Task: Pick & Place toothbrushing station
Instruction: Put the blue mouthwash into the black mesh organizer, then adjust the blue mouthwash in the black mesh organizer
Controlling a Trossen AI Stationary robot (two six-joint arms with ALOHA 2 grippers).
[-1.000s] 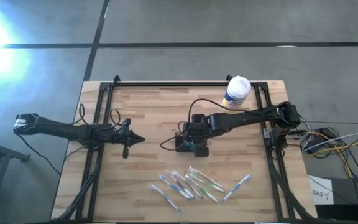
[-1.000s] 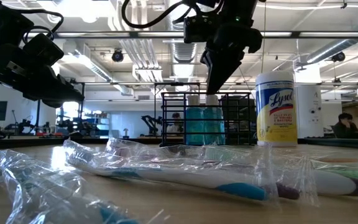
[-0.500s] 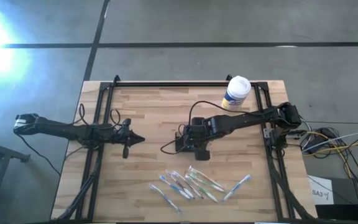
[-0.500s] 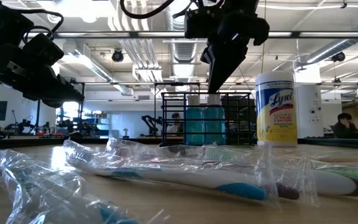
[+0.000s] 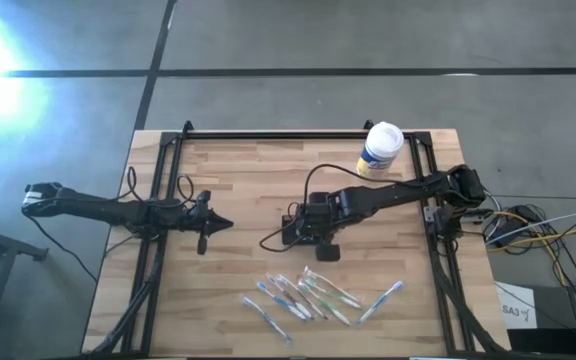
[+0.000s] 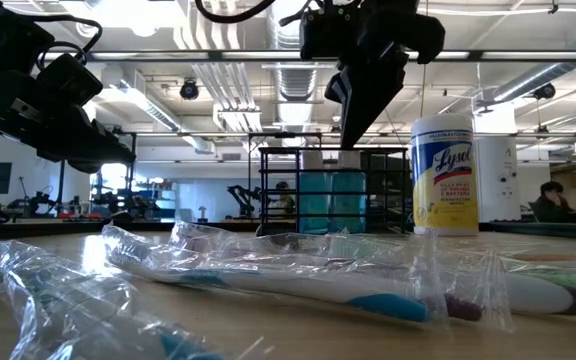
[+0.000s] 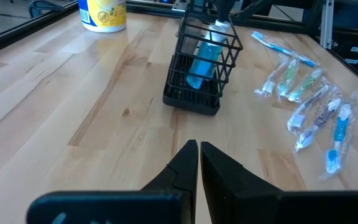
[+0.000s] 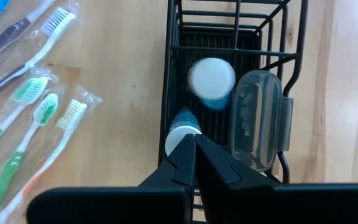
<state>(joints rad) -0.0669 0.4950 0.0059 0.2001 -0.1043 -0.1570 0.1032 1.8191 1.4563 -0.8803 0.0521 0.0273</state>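
The toothbrushing station (image 5: 293,228) is a black wire holder standing mid-table on its base, also seen in the low view (image 6: 333,190) and the left wrist view (image 7: 197,68). Blue tubes with white caps (image 8: 211,78) and a clear plastic piece (image 8: 260,118) stand inside it. My right gripper (image 8: 194,138) is shut and points steeply down over the holder's top (image 6: 352,143). My left gripper (image 7: 199,146) waits shut at the table's left (image 5: 230,224). My right gripper's shut fingertips come from above, pointing steeply down, at the white cap (image 8: 178,138) of a blue tube inside the station. The fingers hide the spot, so I cannot tell whether they touch the cap. The station stands on the table.
A white-and-yellow wipes canister (image 5: 381,147) stands at the far right. Several wrapped toothbrushes (image 5: 313,297) lie scattered near the front edge, close to the low camera (image 6: 318,280). Bare wood lies between the left gripper and the station.
My right gripper has tipped a little and drifted slightly toward the table's near edge above the station, staying shut. The station has stayed where it was.
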